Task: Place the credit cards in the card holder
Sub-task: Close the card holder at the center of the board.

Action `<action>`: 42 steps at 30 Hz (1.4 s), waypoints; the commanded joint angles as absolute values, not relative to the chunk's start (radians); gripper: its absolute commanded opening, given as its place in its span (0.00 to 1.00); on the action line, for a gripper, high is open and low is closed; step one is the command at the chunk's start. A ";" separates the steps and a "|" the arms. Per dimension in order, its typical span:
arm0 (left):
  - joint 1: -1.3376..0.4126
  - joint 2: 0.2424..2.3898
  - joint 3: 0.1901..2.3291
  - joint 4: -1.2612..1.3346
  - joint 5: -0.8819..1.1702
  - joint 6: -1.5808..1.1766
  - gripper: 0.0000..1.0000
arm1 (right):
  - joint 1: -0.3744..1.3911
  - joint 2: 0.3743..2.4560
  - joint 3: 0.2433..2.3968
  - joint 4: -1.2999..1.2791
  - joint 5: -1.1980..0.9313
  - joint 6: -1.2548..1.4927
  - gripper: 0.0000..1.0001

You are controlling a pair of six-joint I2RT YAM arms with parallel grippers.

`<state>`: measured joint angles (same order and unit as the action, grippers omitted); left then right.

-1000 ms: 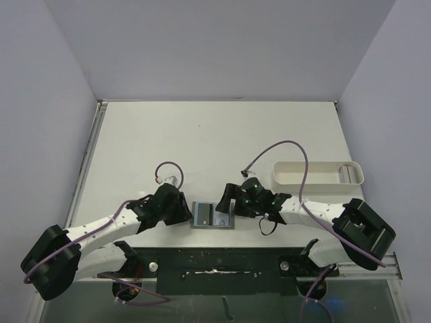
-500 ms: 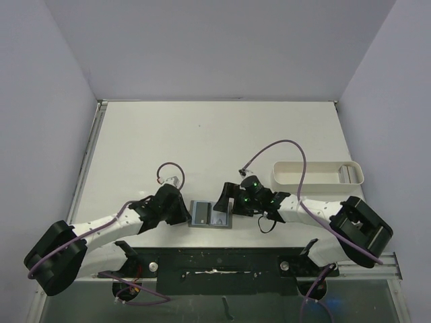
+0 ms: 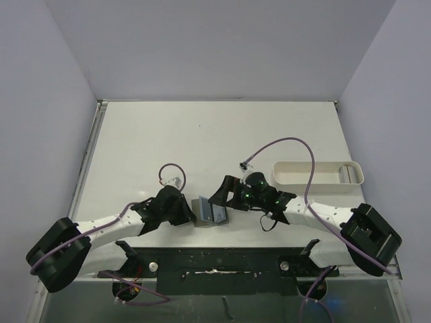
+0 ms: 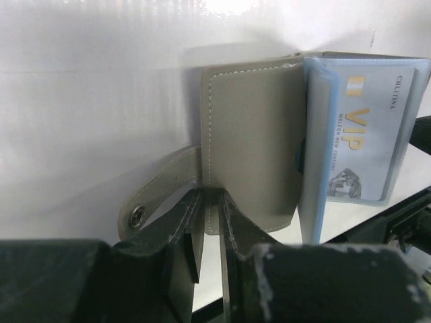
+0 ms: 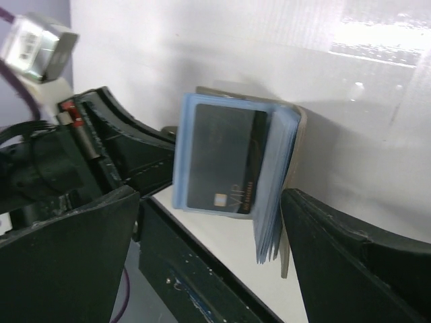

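Since the earlier frame the card holder no longer lies open and flat on the table. Its left sleeves have swung up off the cover, and both arms have drawn in closer around it. Your left end effector has gone from apart to clamped on the lower edge of the grey-olive cover, just beside the clasp tab. Your right end effector is spread wide, one finger on each side of the blue sleeves, and appears not to touch them. The holder sits at the near edge of the table, between the two arms, and a dark credit card shows in the front sleeve. The main risk is the left grip, which takes only a thin strip of the cover. A pull or twist could let the cover slip out, and the holder would slide toward the table edge. If you close the right side carelessly, a finger may catch the fanned sleeves, bend them, or push the seated card out of its pocket.
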<state>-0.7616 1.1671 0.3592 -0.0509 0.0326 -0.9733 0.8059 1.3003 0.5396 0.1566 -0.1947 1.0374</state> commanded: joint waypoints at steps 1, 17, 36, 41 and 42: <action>-0.784 1.197 0.362 0.069 0.083 -1.010 0.13 | 0.821 1.259 0.558 0.261 -0.274 1.073 0.90; -0.795 1.217 0.387 0.105 0.085 -1.029 0.15 | 0.829 1.339 0.563 0.384 -0.351 1.122 0.89; -0.708 0.903 0.405 -0.194 -0.030 -1.059 0.30 | 0.833 1.469 0.653 0.259 -0.343 1.036 0.53; -0.617 0.891 0.421 -0.246 -0.009 -1.016 0.31 | 0.835 1.531 0.680 0.244 -0.346 1.023 0.55; -0.609 0.885 0.424 -0.252 -0.012 -1.012 0.32 | 0.836 1.542 0.684 0.242 -0.350 1.021 0.55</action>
<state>-0.6449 0.9138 0.3637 -0.2165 -0.0040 -1.0504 0.8265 1.5097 0.6342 0.2398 -0.3496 1.0508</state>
